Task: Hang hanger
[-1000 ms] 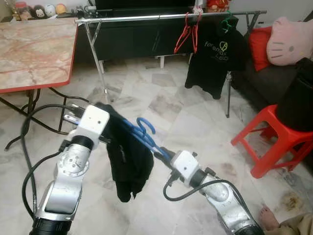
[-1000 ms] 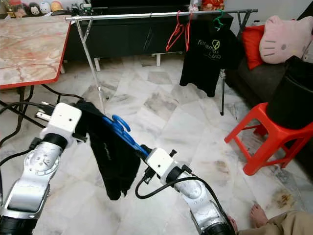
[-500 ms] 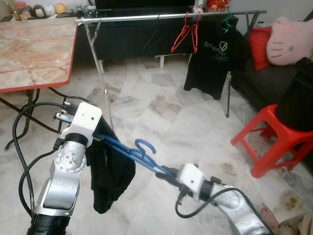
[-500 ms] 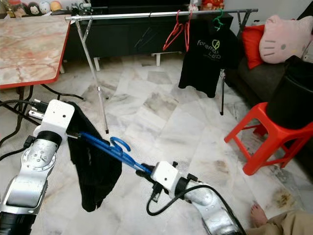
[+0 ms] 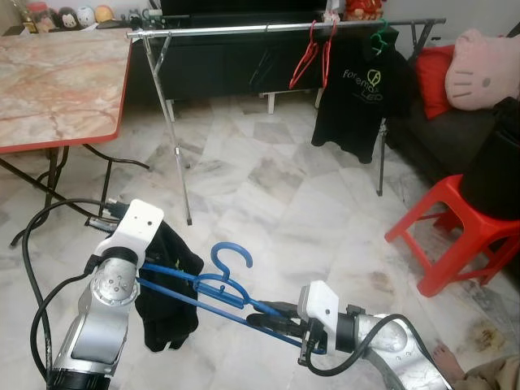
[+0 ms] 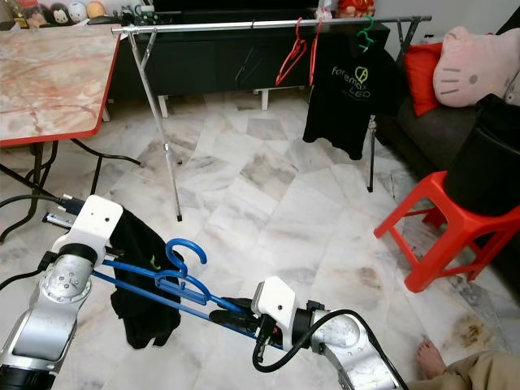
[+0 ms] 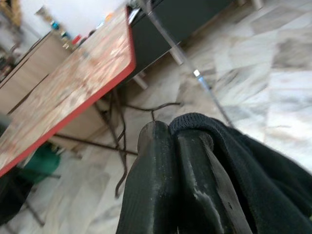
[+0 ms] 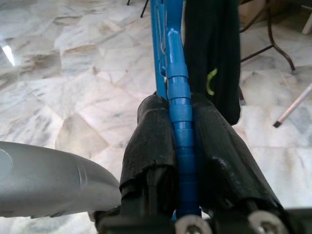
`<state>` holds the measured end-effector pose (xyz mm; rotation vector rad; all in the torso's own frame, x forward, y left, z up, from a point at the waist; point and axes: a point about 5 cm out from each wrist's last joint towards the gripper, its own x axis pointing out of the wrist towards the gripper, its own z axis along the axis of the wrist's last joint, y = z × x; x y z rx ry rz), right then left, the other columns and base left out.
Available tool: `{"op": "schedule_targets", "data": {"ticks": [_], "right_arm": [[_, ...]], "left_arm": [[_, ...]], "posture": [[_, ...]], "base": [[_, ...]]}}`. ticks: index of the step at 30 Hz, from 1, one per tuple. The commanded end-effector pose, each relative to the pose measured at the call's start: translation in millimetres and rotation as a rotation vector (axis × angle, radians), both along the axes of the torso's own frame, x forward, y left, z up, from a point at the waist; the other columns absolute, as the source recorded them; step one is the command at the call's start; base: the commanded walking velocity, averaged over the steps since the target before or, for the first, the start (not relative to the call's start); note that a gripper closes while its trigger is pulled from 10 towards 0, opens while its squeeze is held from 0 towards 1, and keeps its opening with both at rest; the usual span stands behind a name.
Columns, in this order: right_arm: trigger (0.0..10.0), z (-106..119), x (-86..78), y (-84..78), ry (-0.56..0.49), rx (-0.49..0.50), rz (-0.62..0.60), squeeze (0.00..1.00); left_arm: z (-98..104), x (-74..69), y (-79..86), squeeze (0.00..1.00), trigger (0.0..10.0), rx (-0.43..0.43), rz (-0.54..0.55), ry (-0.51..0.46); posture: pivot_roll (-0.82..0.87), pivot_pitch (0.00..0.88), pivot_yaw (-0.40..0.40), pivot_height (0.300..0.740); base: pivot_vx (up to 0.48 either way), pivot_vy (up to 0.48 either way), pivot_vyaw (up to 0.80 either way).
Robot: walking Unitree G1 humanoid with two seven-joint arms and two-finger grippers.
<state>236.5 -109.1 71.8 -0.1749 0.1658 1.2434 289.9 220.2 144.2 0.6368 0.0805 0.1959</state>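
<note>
Right gripper (image 6: 231,307) extends low and leftward, jaws clamped on the blue hanger (image 6: 183,280); left gripper (image 5: 125,213) held nearly level, jaws closed on the black garment (image 5: 166,296) draped over the hanger's far end.

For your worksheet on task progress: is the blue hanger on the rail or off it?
Off: the blue hanger is held low between both grippers, far from the rail.

- A marble-topped counter (image 5: 57,89) with a red edge stands at the left, on black folding legs.
- A red plastic stool (image 5: 455,227) stands at the right — a dark bag (image 5: 497,171) sits on it.
- A pink cat-face cushion (image 5: 486,67) rests on the dark sofa (image 5: 431,134).
- Pale marble floor tiles (image 5: 276,195) lie underneath.
- A bare foot (image 6: 428,355) shows at the lower right.
</note>
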Motion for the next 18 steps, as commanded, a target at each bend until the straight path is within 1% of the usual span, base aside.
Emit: {"op": "schedule_targets", "data": {"ticks": [1,2,3,4,5,6,7,8,9,10,12,13,14,15,18], "right_arm": [[0.0,13.1,5.5,-8.0,-0.069,-0.008,-0.006,0.0],[0.0,9.8,5.8,-18.3,-0.061,-0.05,-0.027,0.0],[0.0,8.0,5.4,-23.1,-0.053,-0.063,-0.036,0.0],[0.0,6.9,5.1,-26.2,-0.048,-0.071,-0.041,0.0],[0.0,1.4,1.8,-33.7,-0.019,-0.12,-0.038,0.0],[0.0,1.4,1.8,-33.7,-0.019,-0.12,-0.038,0.0],[0.0,-2.2,-0.7,-36.5,-0.012,-0.156,-0.025,0.0],[0.0,-10.9,-6.0,-42.1,0.017,-0.226,-0.003,0.0],[0.0,-14.0,-7.9,-44.1,0.033,-0.246,0.002,0.0],[0.0,-14.0,-7.9,-44.1,0.033,-0.246,0.002,0.0],[0.0,-24.6,-13.6,-49.3,0.058,-0.334,0.032,0.0],[0.0,-24.6,-13.6,-49.3,0.058,-0.334,0.032,0.0],[0.0,-34.9,-20.8,-54.1,0.094,-0.424,0.084,0.0],[0.0,-37.1,-21.6,-55.4,0.095,-0.441,0.086,0.0],[0.0,-34.1,-17.6,-54.8,0.085,-0.401,0.045,0.0]], "left_arm": [[-5.7,-4.8,14.7,0.0,0.0,0.019,0.071,0.015],[-6.6,-6.9,23.0,0.0,0.7,0.002,0.109,0.012],[-5.6,-7.8,26.6,0.0,3.3,-0.012,0.128,0.002],[-4.9,-8.5,28.9,0.0,3.3,-0.02,0.139,-0.005],[-1.9,-8.7,32.7,0.0,9.7,-0.019,0.147,-0.02],[-1.9,-8.7,32.7,0.0,9.7,-0.019,0.147,-0.02],[-0.6,-8.5,33.8,0.0,10.0,-0.018,0.148,-0.028],[3.3,-7.3,35.4,0.0,10.0,-0.04,0.151,-0.051],[4.8,-6.8,35.7,0.0,10.0,-0.049,0.151,-0.058],[4.8,-6.8,35.7,0.0,10.0,-0.049,0.151,-0.058],[9.2,-4.3,34.0,0.0,10.0,-0.042,0.133,-0.075],[9.2,-4.3,34.0,0.0,10.0,-0.042,0.133,-0.075],[11.6,-2.2,30.4,0.0,10.0,-0.04,0.116,-0.09],[11.8,-1.8,29.3,0.0,10.0,-0.042,0.114,-0.093],[11.6,-2.1,28.4,0.0,10.0,-0.049,0.113,-0.1]], "posture": [[0.0,0.055,-0.014,0.74],[0.0,0.054,-0.015,0.74],[0.0,0.054,-0.015,0.74],[0.0,0.054,-0.015,0.74],[0.0,0.054,-0.015,0.74],[0.0,0.054,-0.015,0.74],[-0.01,0.048,-0.016,0.74],[-0.01,0.048,-0.016,0.74],[-0.01,0.048,-0.016,0.74],[-0.01,0.048,-0.016,0.74],[-0.01,0.048,-0.016,0.74],[-0.01,0.048,-0.016,0.74],[-0.01,0.048,-0.016,0.74],[-0.01,0.048,-0.016,0.74],[0.0,0.052,-0.014,0.74]], "base": [[0.0,0.0,0.0],[0.0,0.0,0.0],[0.0,0.0,0.0],[0.0,0.0,0.0],[0.0,0.0,0.0],[0.0,0.0,0.0],[0.0,0.0,0.0],[0.0,0.0,0.0],[0.0,0.0,0.0],[0.0,0.0,0.0],[0.0,0.0,0.0],[0.0,0.0,0.0],[0.0,0.0,0.0],[0.0,0.0,0.0],[0.0,0.0,0.0]]}}
